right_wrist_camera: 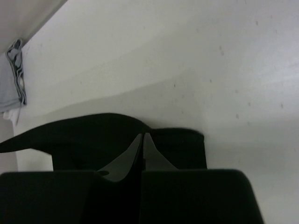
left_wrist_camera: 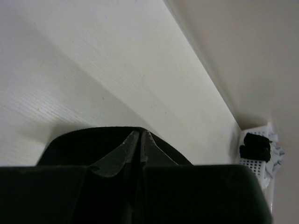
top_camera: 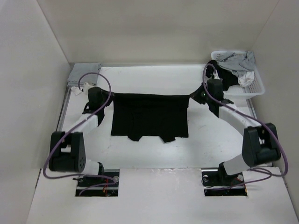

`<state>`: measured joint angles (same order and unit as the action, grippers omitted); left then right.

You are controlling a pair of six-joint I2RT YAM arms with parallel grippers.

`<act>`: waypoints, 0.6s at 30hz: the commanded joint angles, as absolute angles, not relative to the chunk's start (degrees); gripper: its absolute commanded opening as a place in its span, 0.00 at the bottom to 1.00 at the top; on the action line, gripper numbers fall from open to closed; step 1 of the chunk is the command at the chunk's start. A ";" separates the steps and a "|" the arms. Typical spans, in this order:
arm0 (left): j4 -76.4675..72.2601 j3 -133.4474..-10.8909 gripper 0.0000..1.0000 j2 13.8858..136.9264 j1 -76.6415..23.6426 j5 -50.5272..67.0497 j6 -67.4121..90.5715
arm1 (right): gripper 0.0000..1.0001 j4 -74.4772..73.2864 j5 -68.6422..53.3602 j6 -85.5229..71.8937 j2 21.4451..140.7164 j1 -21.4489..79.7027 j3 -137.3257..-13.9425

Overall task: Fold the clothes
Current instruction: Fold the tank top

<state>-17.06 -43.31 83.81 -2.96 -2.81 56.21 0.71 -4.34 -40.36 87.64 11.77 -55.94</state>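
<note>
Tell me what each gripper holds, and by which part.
The black top: left gripper grips its far-left corner, right gripper its far-right corner.

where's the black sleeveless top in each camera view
Top external: the thin black sleeveless top is mid-picture, spread wide above the white table.
Left wrist: bottom centre, pinched in the shut left gripper.
Right wrist: lower left to centre, pinched in the shut right gripper.
Shared landmark: the white table, behind the top in every view.
</note>
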 commanded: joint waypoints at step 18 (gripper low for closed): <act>-1.51 -15.12 0.01 33.68 -1.89 -1.76 54.58 | 0.00 -2.45 0.00 -45.70 51.07 18.41 -21.28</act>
